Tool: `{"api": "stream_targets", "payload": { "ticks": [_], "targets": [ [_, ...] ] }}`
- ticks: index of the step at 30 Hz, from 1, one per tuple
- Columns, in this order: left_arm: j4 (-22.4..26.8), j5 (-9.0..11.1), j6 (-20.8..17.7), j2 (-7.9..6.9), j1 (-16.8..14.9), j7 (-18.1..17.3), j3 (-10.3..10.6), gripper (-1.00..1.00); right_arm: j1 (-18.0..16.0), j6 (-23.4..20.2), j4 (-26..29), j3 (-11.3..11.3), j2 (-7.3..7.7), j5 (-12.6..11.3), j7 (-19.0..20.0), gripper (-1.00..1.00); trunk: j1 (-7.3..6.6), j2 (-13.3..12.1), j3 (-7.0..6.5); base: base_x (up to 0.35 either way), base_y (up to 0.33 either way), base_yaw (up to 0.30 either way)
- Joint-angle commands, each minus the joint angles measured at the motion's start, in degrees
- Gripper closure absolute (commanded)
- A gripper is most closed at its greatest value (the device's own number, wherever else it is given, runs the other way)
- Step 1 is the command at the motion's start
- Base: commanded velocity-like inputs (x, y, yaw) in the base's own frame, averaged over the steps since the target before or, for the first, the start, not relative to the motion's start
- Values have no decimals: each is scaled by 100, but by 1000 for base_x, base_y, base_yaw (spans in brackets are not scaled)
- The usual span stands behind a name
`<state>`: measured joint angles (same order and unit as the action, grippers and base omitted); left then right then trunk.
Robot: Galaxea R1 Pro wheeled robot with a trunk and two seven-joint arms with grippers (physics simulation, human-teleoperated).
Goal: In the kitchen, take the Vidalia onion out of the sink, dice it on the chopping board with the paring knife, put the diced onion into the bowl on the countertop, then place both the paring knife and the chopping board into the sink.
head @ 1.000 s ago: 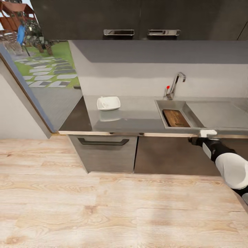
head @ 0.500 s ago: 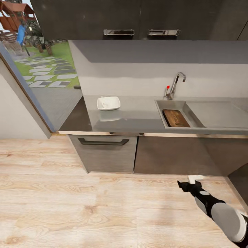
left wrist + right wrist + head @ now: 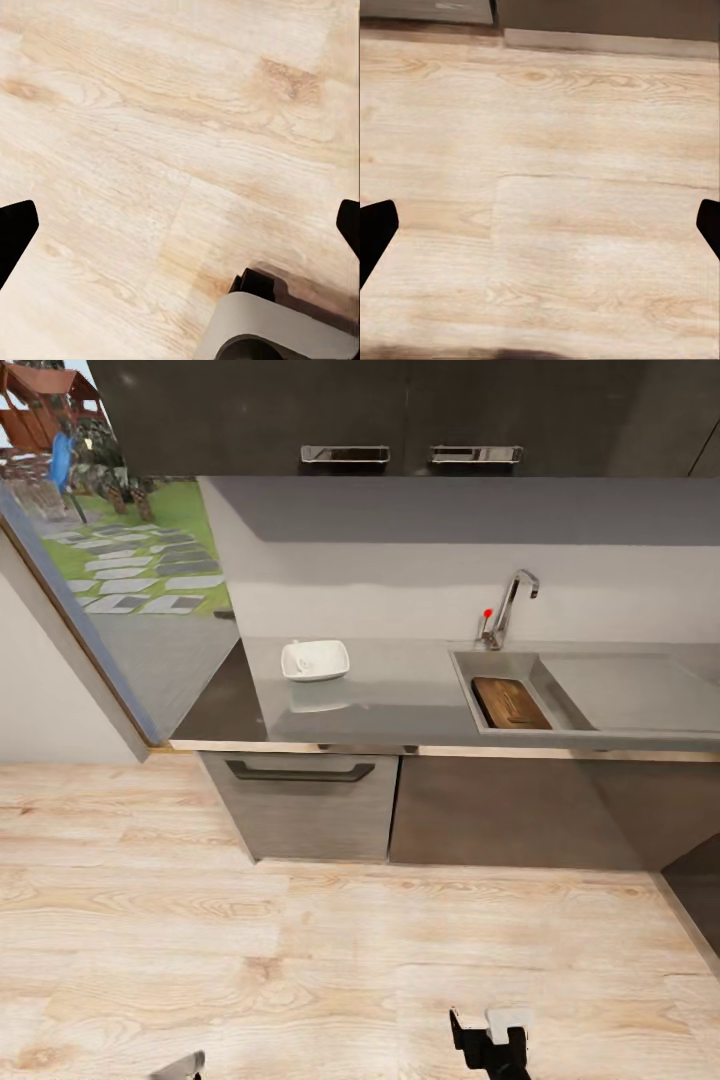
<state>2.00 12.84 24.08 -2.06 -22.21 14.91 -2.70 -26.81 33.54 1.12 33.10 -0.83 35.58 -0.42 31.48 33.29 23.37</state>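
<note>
The dark-brown chopping board (image 3: 510, 703) lies inside the sink (image 3: 466, 678), below the chrome tap (image 3: 510, 605). The white square bowl (image 3: 315, 659) stands on the grey countertop (image 3: 400, 695) to the left of the sink. The Vidalia onion and the paring knife are out of view. My right gripper (image 3: 487, 1028) hangs low over the wooden floor, far from the counter. In the right wrist view this gripper (image 3: 540, 225) is open with only floor between its fingers. My left gripper (image 3: 180, 229) is open too, over bare floorboards; its tip (image 3: 180, 1068) peeks in at the head view's lower edge.
Dark grey cabinet fronts with a drawer handle (image 3: 300, 771) run under the countertop. Wall cupboards (image 3: 400, 410) hang above it. A glass door (image 3: 110, 580) at the left looks onto a garden. A grey-white robot part (image 3: 274, 326) shows by the left gripper.
My right arm has dropped from the counter's front edge near the sink down to just above the floor. The left gripper's tip has come into the head view. The counter items have not moved.
</note>
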Motion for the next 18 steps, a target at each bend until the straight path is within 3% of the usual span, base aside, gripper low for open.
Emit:
{"api": "stream_targets", "payload": {
  "ticks": [1,6,10,12,15,18],
  "targets": [
    [193,-4,15,5,-3,4,-29,-100,79,133,1,56,-92,50,-70,-100,2,6,6,0,-12,0],
    [1063,-34,-196,13,-3,18,15,-100,198,393,0,56,-261,58,-385,-100,2,6,6,0,-5,0],
    [1909,-63,-1244,8,-3,10,95,-100,215,440,5,56,-301,86,-609,-100,2,6,6,0,0,0],
    [2562,-68,-2032,-5,-3,-26,112,-100,219,447,15,53,-320,115,-744,-100,2,6,6,0,0,0],
    [3450,-70,-2839,-16,-3,-87,122,-100,219,447,43,49,-347,200,-974,-100,2,6,6,0,0,0],
    [4031,-71,-3277,-24,-3,-109,139,-100,221,442,90,64,-441,316,-1254,-100,2,6,6,0,0,0]
  ]
}}
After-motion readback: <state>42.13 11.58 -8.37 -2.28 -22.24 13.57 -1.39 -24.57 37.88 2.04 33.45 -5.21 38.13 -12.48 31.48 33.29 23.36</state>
